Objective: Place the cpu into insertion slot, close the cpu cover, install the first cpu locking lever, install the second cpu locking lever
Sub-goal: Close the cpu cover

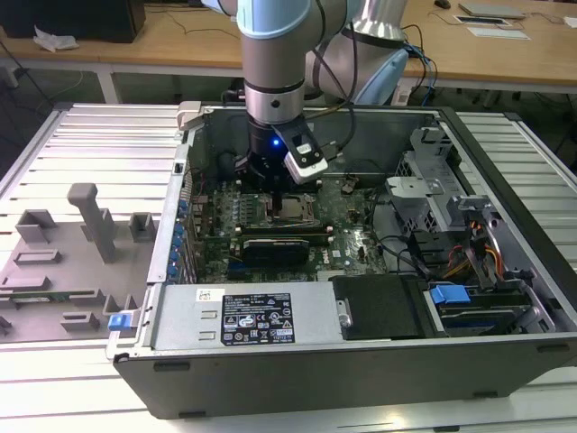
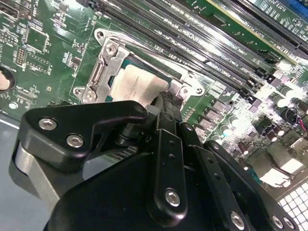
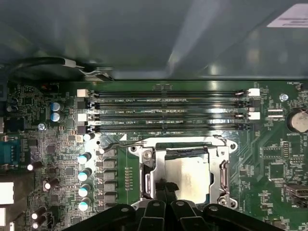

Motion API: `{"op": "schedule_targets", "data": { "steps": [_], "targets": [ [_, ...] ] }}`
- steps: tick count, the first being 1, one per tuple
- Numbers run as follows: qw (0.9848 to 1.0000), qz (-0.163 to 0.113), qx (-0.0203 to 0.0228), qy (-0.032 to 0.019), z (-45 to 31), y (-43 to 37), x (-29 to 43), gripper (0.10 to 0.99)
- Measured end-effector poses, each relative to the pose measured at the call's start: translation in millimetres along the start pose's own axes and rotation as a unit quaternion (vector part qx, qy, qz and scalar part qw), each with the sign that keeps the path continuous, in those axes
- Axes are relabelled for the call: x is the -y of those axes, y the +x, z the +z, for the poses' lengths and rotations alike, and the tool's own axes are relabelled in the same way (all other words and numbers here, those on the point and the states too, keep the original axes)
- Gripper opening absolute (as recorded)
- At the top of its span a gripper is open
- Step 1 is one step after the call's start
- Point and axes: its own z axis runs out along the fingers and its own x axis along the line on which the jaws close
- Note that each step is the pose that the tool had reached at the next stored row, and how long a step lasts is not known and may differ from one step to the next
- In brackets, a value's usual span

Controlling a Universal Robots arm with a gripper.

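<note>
The cpu lies flat in the green board's socket, its pale silver top bare. The cpu cover, a silver frame with a cut-out centre, lies around it. The insertion slot's pin field is hidden beneath them. In the first wrist view the cpu sits inside the cover. My gripper is shut, its black fingers together with nothing between them. Their tips are at the chip's near edge, over the cover's rim. In the exterior view the gripper hangs inside the open computer case just above the cpu.
Long black memory slots run beside the socket, and a row of capacitors stands on another side. The case walls, a power supply, a drive cage and cables surround the board. A grey fixture tray lies at the exterior view's left.
</note>
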Motion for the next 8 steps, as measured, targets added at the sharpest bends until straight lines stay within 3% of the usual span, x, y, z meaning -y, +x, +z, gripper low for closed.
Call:
{"op": "schedule_targets", "data": {
  "steps": [8],
  "targets": [
    [1.0000,-0.004,-0.0001,-0.0002,6.5,6.2,-0.2,0.106]
  ]
}}
